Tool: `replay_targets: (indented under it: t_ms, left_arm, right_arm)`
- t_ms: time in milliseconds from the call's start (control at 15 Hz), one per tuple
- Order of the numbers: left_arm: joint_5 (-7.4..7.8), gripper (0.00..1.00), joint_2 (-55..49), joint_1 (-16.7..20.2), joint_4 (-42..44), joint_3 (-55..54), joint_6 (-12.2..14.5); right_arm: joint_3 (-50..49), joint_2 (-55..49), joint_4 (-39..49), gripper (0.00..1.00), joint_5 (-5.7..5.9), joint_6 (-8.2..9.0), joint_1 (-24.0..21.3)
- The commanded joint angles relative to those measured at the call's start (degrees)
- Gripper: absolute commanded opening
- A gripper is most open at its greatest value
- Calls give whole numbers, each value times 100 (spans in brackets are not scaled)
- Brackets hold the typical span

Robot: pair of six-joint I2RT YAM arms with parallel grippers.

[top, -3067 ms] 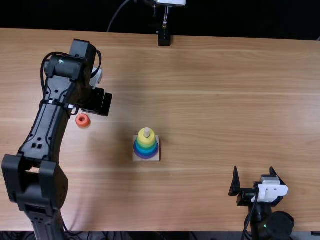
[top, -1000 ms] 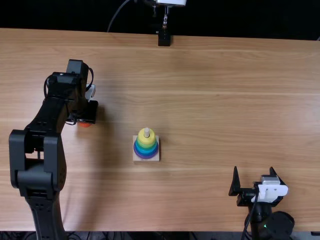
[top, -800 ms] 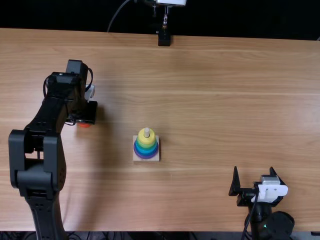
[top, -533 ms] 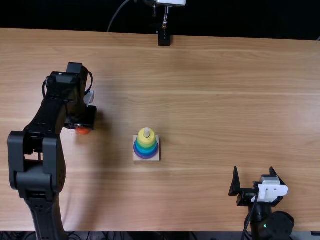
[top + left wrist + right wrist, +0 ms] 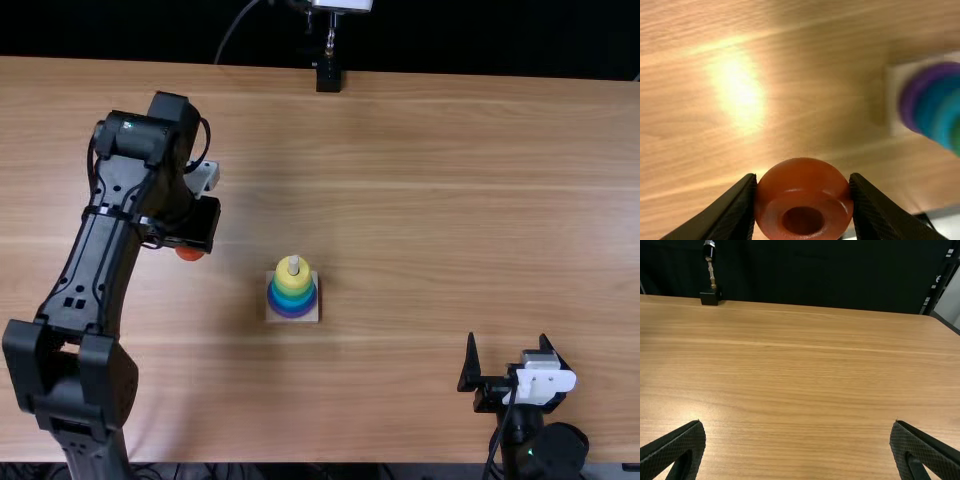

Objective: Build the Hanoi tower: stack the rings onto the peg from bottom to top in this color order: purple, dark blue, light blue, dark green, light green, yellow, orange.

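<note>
the orange ring [image 5: 802,175] is a round, thick-walled part with a smooth, glossy surface, a rounded rim and a dark circular opening at its centre. the left gripper [image 5: 196,240] pinches this ring between its two fingers [image 5: 742,205]; one finger bears on each side of the rim. in the top view, the ring is on the left side of the table [image 5: 420,200], well apart from the peg assembly and a little farther from the near edge.

the peg assembly consists of a square, pale base [image 5: 272,317], an upright peg [image 5: 293,262] with a pale rounded tip, and a stack that narrows toward the top. from top to bottom, the stack reads yellow ring [image 5: 293,272], green, light blue, dark blue, and purple ring [image 5: 290,313]. the purple ring is the widest and sits next to the base. the green zone is too small to tell whether it is one ring or two.

the right gripper [image 5: 507,338] is at the near right of the table, with its fingers spread wide apart and bare table between them in its own wrist view.

count of items: base, one; peg, one; yellow ring, one; purple ring, one; orange ring, one, off the peg; grippers, two. total green rings: cannot be told.
</note>
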Motion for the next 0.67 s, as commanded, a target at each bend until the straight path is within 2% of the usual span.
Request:
replay_targets:
  t_ms: [0, 200, 333, 467, 600]
  left_arm:
    - [250, 0, -198, -266, -143, 276, 49]
    - [261, 0, -313, -899, -217, 549, -35]
    - [261, 0, -374, -1189, -217, 839, -88]
    - [261, 0, -427, -1409, -217, 1076, -372]
    - [261, 0, -427, -1523, -217, 1234, -457]
  right_arm:
    - [-390, -73, -413, 100, 13, 8, -43]
    - [-390, -73, -413, 100, 13, 8, -43]
    - [-390, -73, -413, 100, 13, 8, -43]
    - [-390, -73, -413, 100, 13, 8, -43]
    - [-390, -73, -413, 100, 2, 8, -43]
